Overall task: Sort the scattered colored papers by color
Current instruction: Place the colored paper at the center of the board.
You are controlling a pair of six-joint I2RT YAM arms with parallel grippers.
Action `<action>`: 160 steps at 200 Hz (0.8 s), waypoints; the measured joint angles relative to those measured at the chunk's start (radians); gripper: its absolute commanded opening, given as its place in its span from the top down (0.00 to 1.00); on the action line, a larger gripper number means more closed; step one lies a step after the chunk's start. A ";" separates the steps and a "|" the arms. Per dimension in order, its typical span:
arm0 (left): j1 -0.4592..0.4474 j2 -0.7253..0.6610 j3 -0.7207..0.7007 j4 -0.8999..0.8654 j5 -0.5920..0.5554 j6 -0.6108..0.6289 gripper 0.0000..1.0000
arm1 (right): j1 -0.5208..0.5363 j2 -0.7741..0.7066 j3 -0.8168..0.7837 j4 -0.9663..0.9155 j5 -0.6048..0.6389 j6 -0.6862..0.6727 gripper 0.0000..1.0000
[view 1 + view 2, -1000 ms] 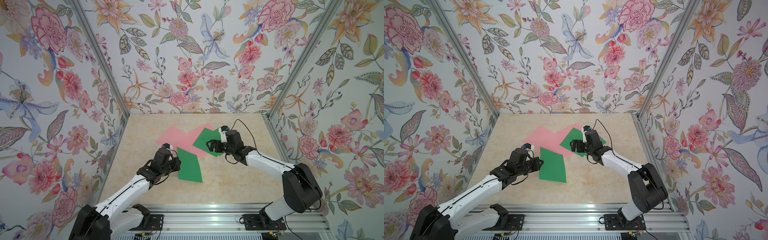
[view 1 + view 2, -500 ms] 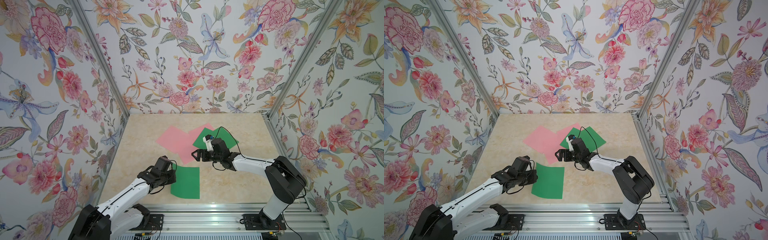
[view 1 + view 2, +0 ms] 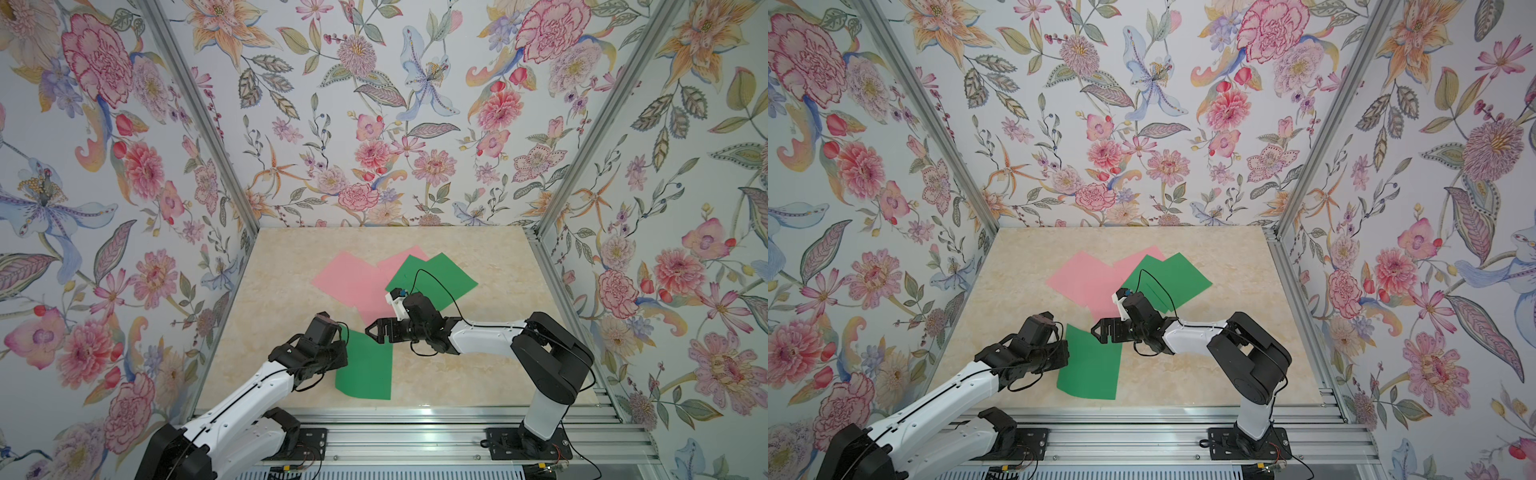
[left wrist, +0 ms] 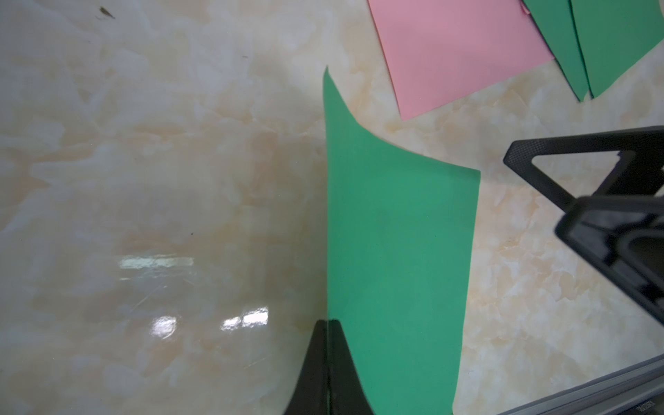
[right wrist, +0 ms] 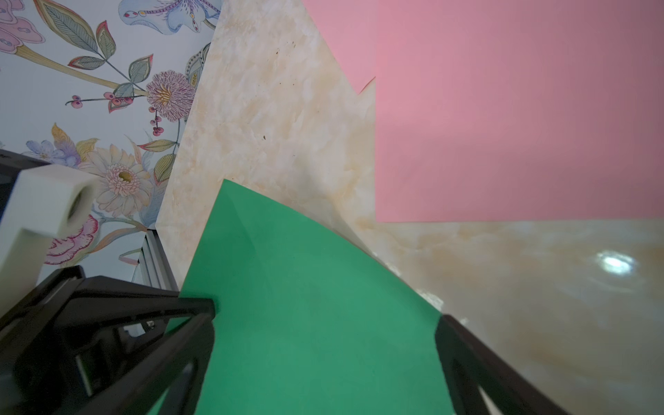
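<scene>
Left tool (image 4: pixel 327 325) is pinched tight on one edge of a green sheet (image 3: pixel 365 365), jaws together with the paper nipped between them. That sheet sits at the near side of the counter (image 3: pixel 291 257), apart from the heap. Right tool (image 5: pixel 323 325) is spread wide, jaws flanking the sheet's far corner; whether it touches the paper, I cannot tell. Mid-counter, the pink sheets (image 3: pixel 353 282) overlap each other, and two more greens (image 3: pixel 436 278) lie across them on the right arm's side. My read: this is the set-down of a green, starting its own pile. To do it well, bring the pinched edge down flat before letting go and draw the sheet out gently so it lies smooth rather than folding. Steer the right tool clear of that raised corner, or use it only to press the corner down. The paper is thin, matte and limp: in the left wrist view it bows, one corner curled up to a point. The counter is glossy, marble-look and slick under the glare, so a released sheet could skate. All sheets are plain rectangles, alike in size, with crisp edges.
</scene>
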 measured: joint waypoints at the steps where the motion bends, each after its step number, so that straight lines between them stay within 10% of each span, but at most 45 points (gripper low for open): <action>1: 0.000 -0.002 0.000 0.000 -0.001 0.000 1.00 | 0.000 0.000 0.000 0.000 0.000 0.000 0.00; 160: 0.000 0.066 0.023 -0.008 -0.082 0.002 1.00 | 0.030 0.137 0.087 0.004 -0.029 0.014 0.00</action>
